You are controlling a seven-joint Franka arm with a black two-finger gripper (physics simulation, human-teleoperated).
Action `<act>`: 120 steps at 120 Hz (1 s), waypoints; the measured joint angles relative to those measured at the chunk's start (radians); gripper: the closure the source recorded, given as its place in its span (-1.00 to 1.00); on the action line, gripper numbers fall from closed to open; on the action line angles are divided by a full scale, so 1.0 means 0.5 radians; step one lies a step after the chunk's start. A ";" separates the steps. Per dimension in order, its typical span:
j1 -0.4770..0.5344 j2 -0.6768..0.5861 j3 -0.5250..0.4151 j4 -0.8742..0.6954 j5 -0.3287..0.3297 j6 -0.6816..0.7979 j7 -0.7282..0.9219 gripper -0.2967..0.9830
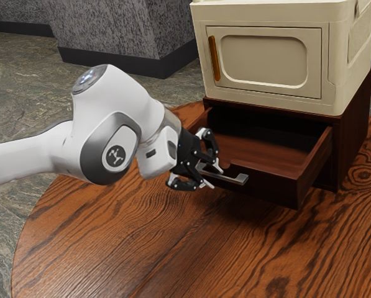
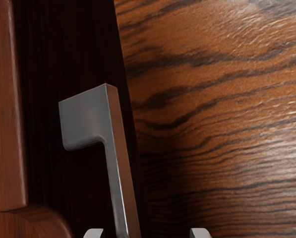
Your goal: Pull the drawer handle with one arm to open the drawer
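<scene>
A grey handle (image 2: 87, 119) juts from the drawer front (image 2: 41, 59), wooden table (image 2: 217, 124) beyond.

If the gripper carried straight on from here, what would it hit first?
Probably the drawer front: the open gripper points at it, and the handle runs between the fingertips, with gaps visible beside it. Depth is unclear, so brushing the handle first is possible.
</scene>
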 joint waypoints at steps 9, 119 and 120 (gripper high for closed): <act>-0.008 -0.010 0.000 -0.001 0.000 -0.001 -0.009 0.24; 1.162 0.175 -0.210 1.316 0.428 -1.904 -0.748 -0.49; 1.167 0.175 -0.210 1.317 0.430 -1.910 -0.760 -0.49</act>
